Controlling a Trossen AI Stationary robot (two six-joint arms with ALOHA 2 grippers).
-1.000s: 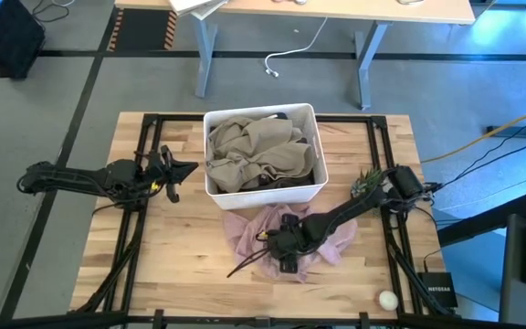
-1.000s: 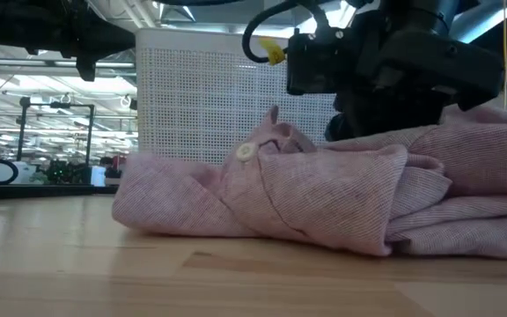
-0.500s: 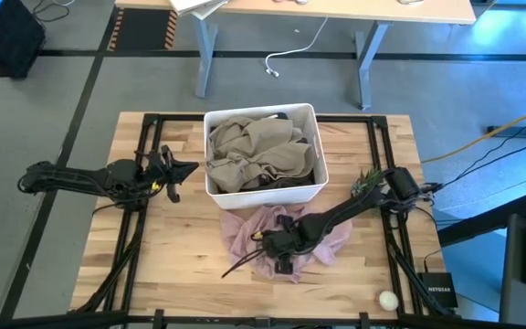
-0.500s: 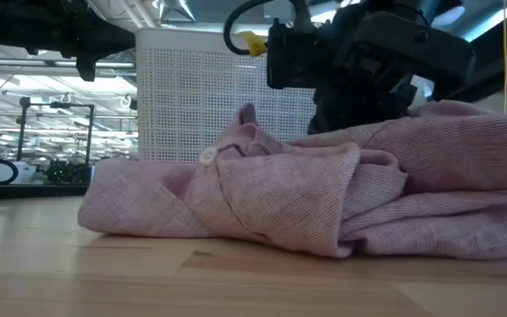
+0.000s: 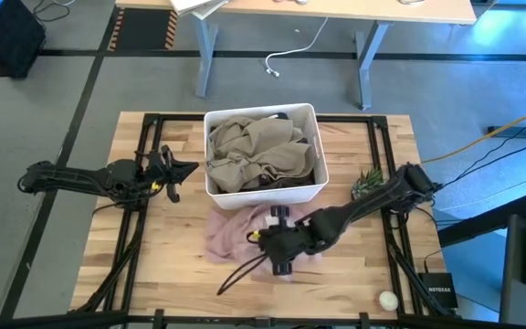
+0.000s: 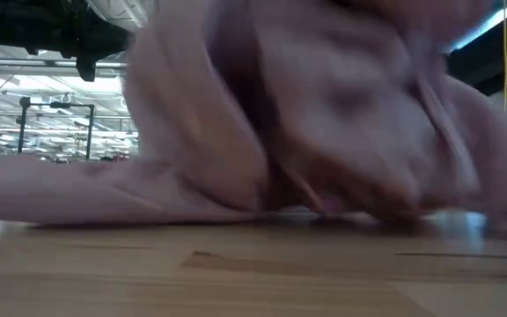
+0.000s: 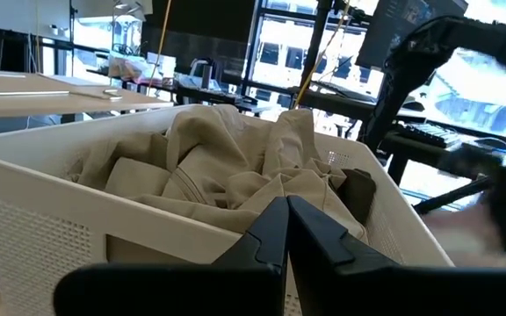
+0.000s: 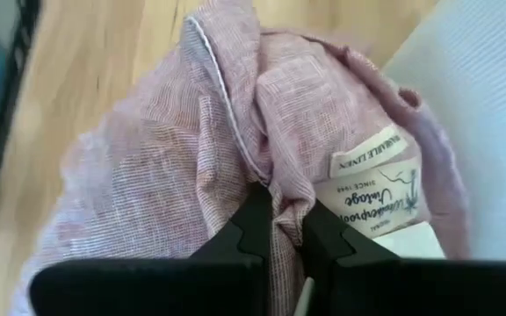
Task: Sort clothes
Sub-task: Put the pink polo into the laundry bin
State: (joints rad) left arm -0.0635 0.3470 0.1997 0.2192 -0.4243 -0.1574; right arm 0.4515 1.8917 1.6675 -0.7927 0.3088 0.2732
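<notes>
Pinching pink garment, right hand, low view blurred

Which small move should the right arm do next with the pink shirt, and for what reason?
Probably lift a little. The right gripper has its jaws shut on a fold of the pink shirt, which lies bunched on the table before the white bin; lifting frees it from the wood.

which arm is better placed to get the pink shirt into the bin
Right. Its tool is already pinched on the pink shirt just in front of the bin; the left tool waits shut beside the bin.
</notes>
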